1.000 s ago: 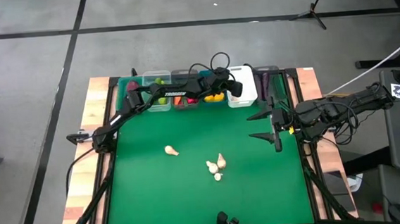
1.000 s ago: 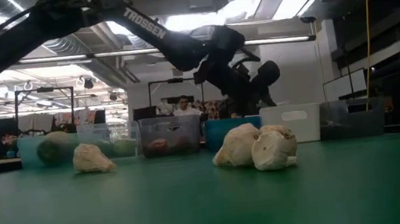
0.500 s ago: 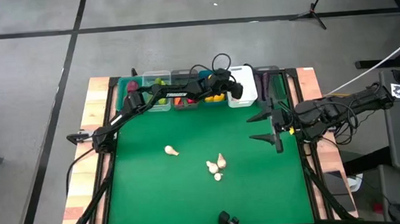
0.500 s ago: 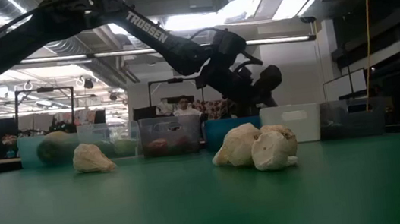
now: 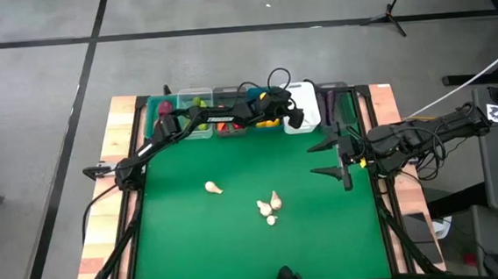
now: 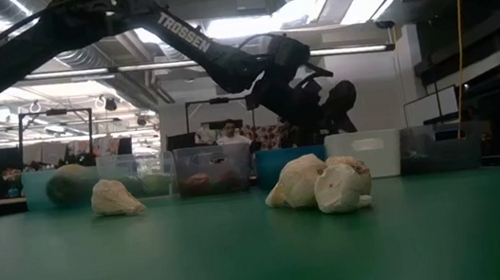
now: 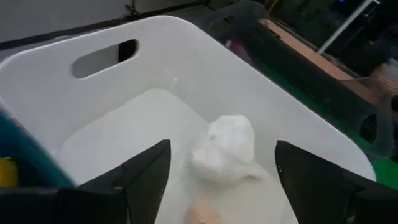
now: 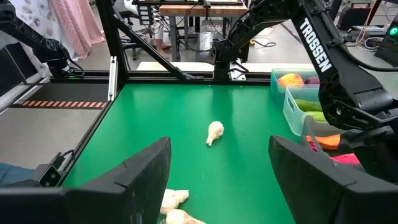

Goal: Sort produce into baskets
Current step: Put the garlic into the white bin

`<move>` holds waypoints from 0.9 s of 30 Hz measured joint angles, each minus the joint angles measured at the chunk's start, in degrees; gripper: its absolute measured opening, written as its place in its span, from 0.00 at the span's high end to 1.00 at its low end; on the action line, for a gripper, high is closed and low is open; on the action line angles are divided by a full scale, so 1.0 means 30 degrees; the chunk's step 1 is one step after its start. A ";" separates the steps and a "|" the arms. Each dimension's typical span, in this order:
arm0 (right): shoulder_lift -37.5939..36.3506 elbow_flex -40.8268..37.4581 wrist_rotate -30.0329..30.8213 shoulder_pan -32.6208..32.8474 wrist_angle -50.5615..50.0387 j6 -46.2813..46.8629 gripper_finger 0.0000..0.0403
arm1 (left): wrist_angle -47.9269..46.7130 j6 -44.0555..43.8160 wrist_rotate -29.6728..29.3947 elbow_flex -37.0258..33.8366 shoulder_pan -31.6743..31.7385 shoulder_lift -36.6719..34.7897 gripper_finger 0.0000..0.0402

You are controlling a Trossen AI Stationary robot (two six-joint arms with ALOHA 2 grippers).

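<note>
A green mat (image 5: 238, 228) covers the table. Whitish garlic (image 7: 225, 148) lies inside the white bin (image 7: 186, 56), below the left gripper's (image 7: 217, 180) released fingers; the right gripper (image 5: 336, 157) waits open nearby.

From above, my surface (image 5: 238, 237) is evenly lit with soft shadows. At table height, bright ceiling lights (image 6: 246, 26) glare behind my arm, leaving it a dark silhouette. My left wrist picture is soft and blurred; the white bin (image 7: 186, 68) looks washed out
</note>
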 joint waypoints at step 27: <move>0.0000 0.0007 -0.0328 -0.0015 -0.0198 0.0073 0.33 | -1.5501 0.9997 -0.0507 -0.1156 -0.5277 -1.5271 0.30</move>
